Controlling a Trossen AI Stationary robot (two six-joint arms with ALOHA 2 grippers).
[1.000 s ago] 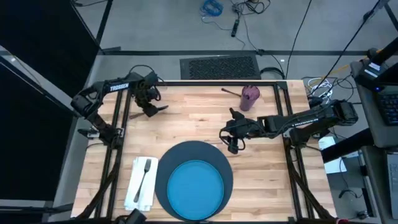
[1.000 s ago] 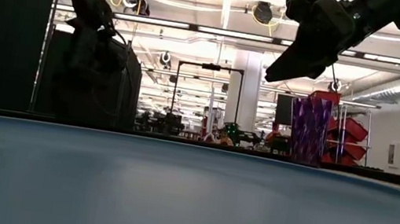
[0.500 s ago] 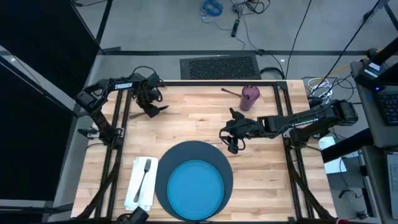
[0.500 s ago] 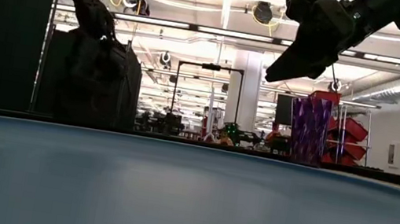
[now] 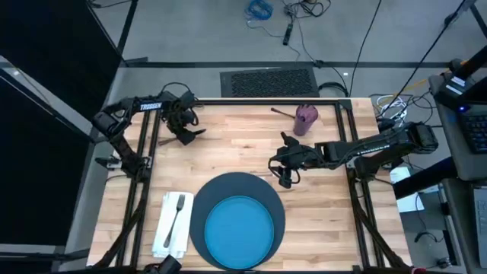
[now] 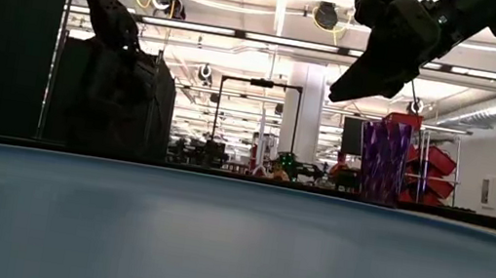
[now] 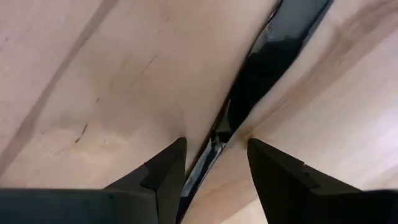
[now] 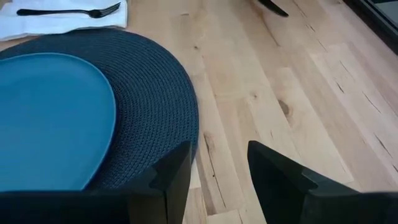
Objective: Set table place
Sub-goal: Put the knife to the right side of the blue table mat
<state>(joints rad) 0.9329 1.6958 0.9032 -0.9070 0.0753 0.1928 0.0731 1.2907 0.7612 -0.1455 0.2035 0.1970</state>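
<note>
Dark left pincer (image 7: 214, 163) is straddling the dark slim knife (image 7: 249, 87) on the pale wooden counter (image 5: 228, 148) with fingers spread, while the right pincer (image 8: 217, 167) is hovering spread beside the navy round woven mat (image 8: 152, 93).

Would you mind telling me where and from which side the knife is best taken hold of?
Probably from straight above, pinching across its narrow width. The knife lies flat on the table, so a side approach would not get under it. The left end effector hangs over it, fingers open either side of a slim section, a sensible spot.
</note>
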